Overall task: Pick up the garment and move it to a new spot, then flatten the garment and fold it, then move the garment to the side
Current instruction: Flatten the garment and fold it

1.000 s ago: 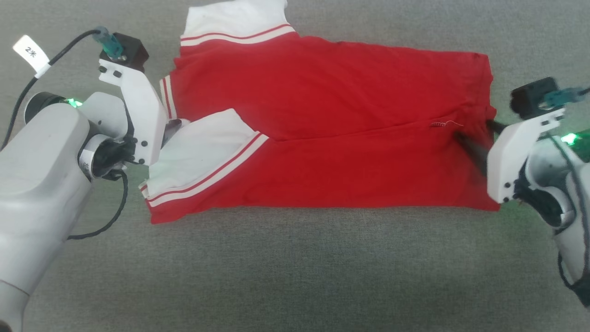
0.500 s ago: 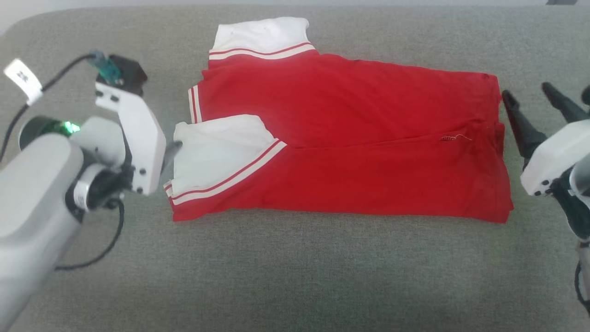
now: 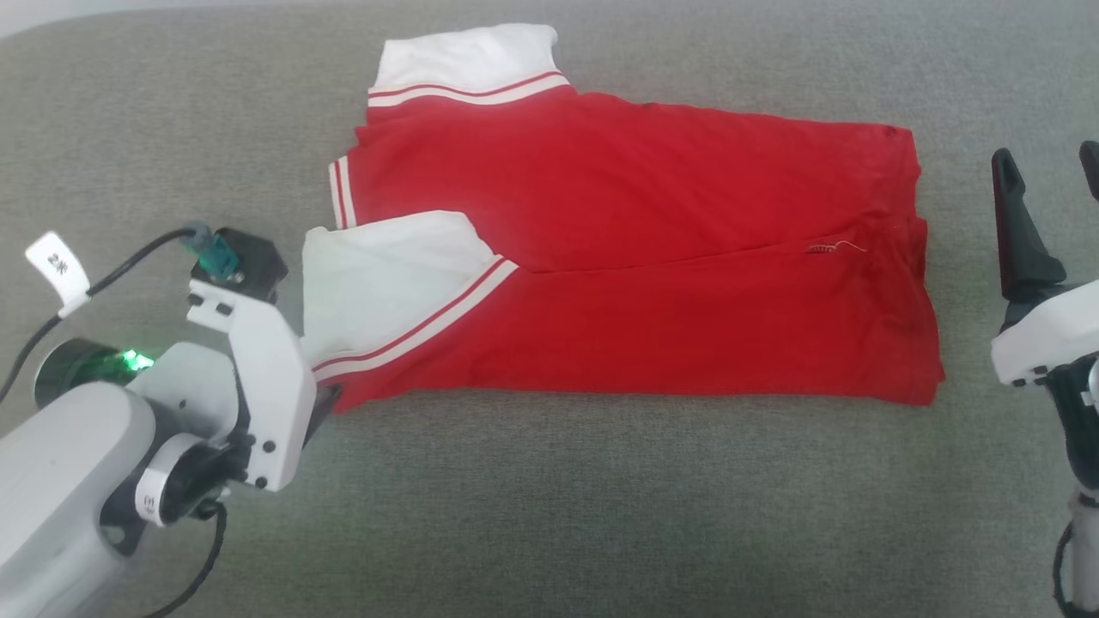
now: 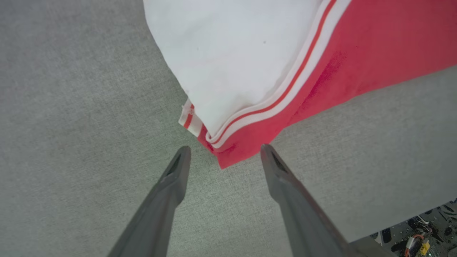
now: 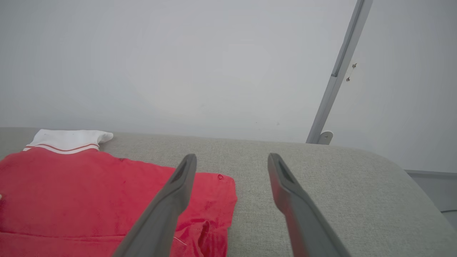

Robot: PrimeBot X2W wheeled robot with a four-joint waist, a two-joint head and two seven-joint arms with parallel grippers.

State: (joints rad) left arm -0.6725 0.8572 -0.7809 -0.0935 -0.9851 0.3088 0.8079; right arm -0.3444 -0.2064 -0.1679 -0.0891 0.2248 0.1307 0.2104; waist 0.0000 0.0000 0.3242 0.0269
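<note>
**Taking the near-left corner, all layers at once**

My left fingers (image 4: 225, 150) are spread wide and hold nothing. They point at the near-left corner (image 4: 228, 155) of the garment (image 3: 635, 257), which lies between the two tips. I judge the next fold starts from this grasp. The corner is a stack: a white panel (image 4: 232, 60) on top, striped trim (image 4: 250, 117) under it, and red cloth below. I should go low, slip one finger under the bottom layer and close on the whole stack, or the panel will peel off alone.

The garment lies in the middle of the grey worktop (image 3: 549, 498) as a long red band, with a second white panel (image 3: 464, 56) jutting past its far-left edge. I'd lift slowly so that flap doesn't drag out of line. The right end (image 3: 910, 257) is rumpled, and a loose thread (image 3: 837, 249) lies along the seam there.

My right fingers (image 3: 1049, 172) are also spread and empty. They are raised beside that right end and don't touch it. They need to come down to the hem and lift level with the left.

Little stands in the way. My left wrist's cable (image 3: 129, 262) and its tag (image 3: 56, 266) hang off to the left, well away from the cloth. In the right wrist view a grey post (image 5: 339, 71) stands behind the worktop's rounded right end, well apart from the garment.
</note>
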